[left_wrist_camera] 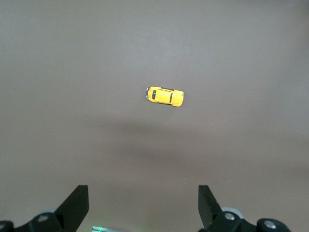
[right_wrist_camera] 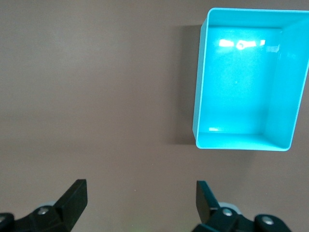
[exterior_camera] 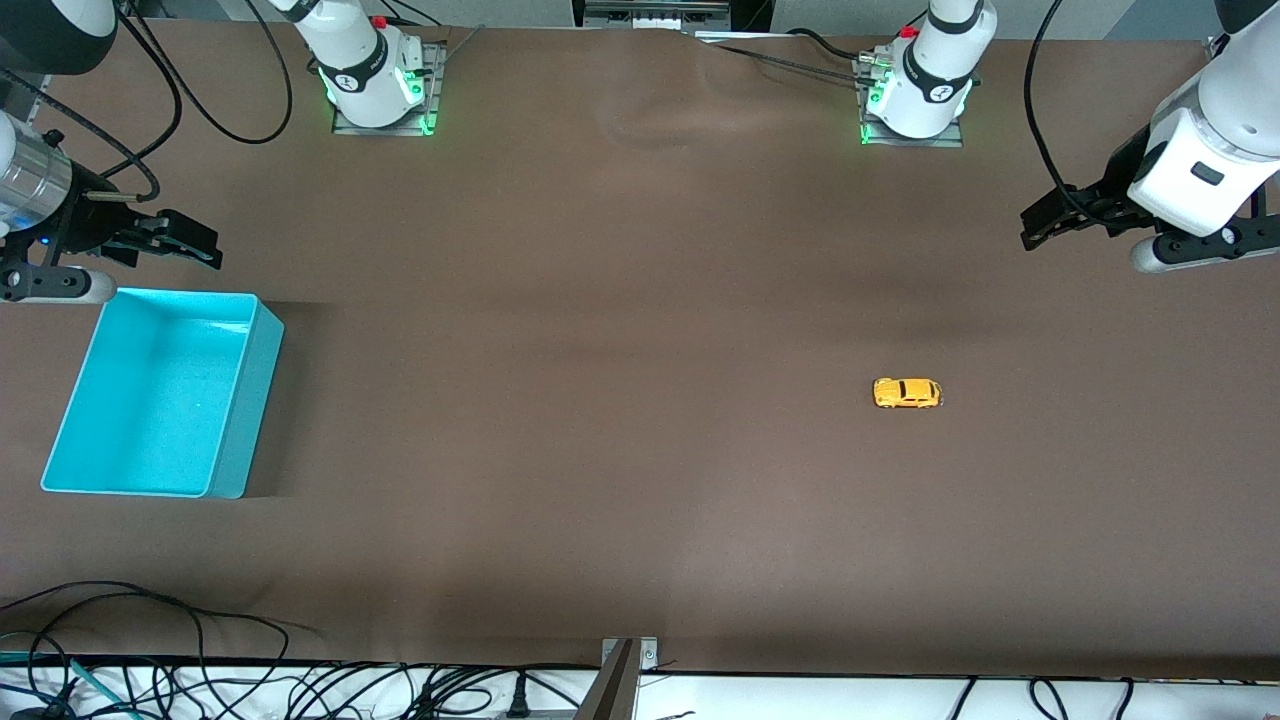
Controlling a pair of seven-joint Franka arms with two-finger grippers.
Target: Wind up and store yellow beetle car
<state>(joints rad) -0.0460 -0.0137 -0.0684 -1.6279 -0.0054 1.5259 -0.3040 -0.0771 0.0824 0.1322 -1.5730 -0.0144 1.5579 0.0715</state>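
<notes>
1. The yellow beetle car [exterior_camera: 907,393] sat on its wheels on the brown tabletop [exterior_camera: 600,350], toward the left arm's end, well apart from the turquoise bin [exterior_camera: 70,440] at the right arm's end.
2. The left pincer [left_wrist_camera: 143,207] hung released over bare tabletop, holding nothing.
3. The right pincer [right_wrist_camera: 142,203] hung released and empty just beside the bin.
4. Neither the car nor the bin showed any legible writing; the bin held nothing.

Brown table [exterior_camera: 620,300], cables along edge
</notes>
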